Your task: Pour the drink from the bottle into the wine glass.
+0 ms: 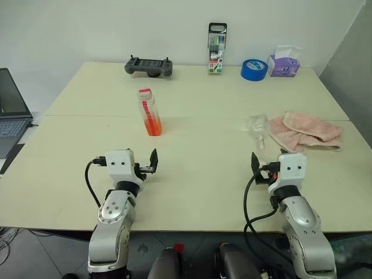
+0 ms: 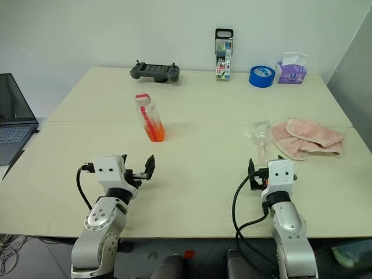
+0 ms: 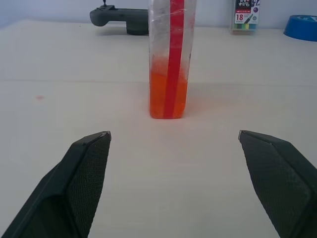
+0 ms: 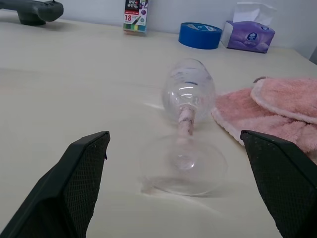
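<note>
Pink towel point(image 1: 306, 132), blue tape roll point(image 1: 254, 69)

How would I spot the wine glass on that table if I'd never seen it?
Start at the pink towel on the table's right side. Just left of it, ahead of the right claw, is the wine glass. It is clear, stemmed and empty, unlike the bottle holding orange drink.

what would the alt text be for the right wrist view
A clear wine glass lies on its side on the beige table, base toward the open right gripper, beside a pink towel. Blue tape and a tissue box sit behind.
</note>
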Action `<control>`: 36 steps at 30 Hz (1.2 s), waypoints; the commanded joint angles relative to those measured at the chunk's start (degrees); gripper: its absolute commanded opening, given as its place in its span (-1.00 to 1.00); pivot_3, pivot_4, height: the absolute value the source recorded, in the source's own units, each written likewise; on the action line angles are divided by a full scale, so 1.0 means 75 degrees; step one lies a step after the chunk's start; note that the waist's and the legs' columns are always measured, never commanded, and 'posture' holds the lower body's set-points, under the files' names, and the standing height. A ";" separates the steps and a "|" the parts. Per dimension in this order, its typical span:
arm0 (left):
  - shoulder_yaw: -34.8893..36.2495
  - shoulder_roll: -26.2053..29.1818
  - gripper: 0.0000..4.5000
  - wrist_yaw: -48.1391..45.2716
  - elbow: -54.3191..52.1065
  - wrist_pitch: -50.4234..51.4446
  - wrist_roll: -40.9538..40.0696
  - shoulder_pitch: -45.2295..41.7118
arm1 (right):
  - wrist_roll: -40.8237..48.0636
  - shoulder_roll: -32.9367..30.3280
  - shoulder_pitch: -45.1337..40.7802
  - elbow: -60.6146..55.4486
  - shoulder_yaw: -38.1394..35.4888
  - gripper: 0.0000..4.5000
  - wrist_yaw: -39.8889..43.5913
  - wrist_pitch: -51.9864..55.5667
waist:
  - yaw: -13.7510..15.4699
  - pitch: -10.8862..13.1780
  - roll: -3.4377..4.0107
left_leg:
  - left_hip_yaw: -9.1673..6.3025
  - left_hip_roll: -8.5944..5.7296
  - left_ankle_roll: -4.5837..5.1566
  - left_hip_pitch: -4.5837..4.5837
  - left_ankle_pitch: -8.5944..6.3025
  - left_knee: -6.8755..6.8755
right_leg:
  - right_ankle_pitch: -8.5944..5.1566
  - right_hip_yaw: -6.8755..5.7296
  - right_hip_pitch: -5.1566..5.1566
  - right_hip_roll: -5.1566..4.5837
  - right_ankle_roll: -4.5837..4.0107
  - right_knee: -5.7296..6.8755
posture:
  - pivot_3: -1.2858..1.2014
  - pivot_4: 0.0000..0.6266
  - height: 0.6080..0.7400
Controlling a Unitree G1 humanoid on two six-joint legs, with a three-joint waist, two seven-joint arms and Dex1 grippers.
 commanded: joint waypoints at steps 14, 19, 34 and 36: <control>0.0044 -0.0205 0.97 0.0506 0.0031 -0.0510 0.0398 -0.0316 | -0.0033 -0.0279 -0.0161 -0.0367 -0.0028 1.00 0.0191 -0.0142 | 0.0001 0.0000 0.0000 | 0.0001 0.0000 0.0000 0.0000 0.0000 0.0000 | 0.0000 0.0000 0.0000 0.0000 0.0000 -0.0001 | 0.03 -0.52 1.00; 0.0150 -0.0138 0.97 0.0740 0.1134 -0.0945 0.0571 -0.1350 | 0.0308 -0.1225 -0.1203 -0.0073 0.0359 1.00 0.1519 -0.0144 | 0.0001 0.0000 -0.0001 | 0.0006 -0.0005 0.0001 0.0003 0.0001 0.0006 | 0.0007 -0.0020 0.0003 0.0004 0.0009 0.0001 | 0.03 -0.52 1.00; -0.0024 0.0052 0.97 0.0154 0.3322 -0.1676 0.0371 -0.3475 | 0.1608 -0.1788 -0.3865 0.0819 0.0993 1.00 0.3375 0.1042 | 0.0004 0.0000 -0.0004 | -0.0010 -0.0009 0.0001 -0.0008 0.0001 0.0004 | 0.0034 -0.0046 0.0004 0.0011 -0.0028 -0.0007 | 0.03 -0.52 1.00; 0.0049 0.0090 0.97 0.0187 0.3556 -0.1692 0.0341 -0.3713 | 0.1554 -0.1784 -0.3976 0.0923 0.1132 1.00 0.3418 0.1020 | 0.0006 0.0000 -0.0004 | -0.0010 -0.0008 0.0001 -0.0008 0.0001 0.0004 | 0.0034 -0.0046 0.0002 0.0002 -0.0029 -0.0005 | 0.03 -0.52 1.00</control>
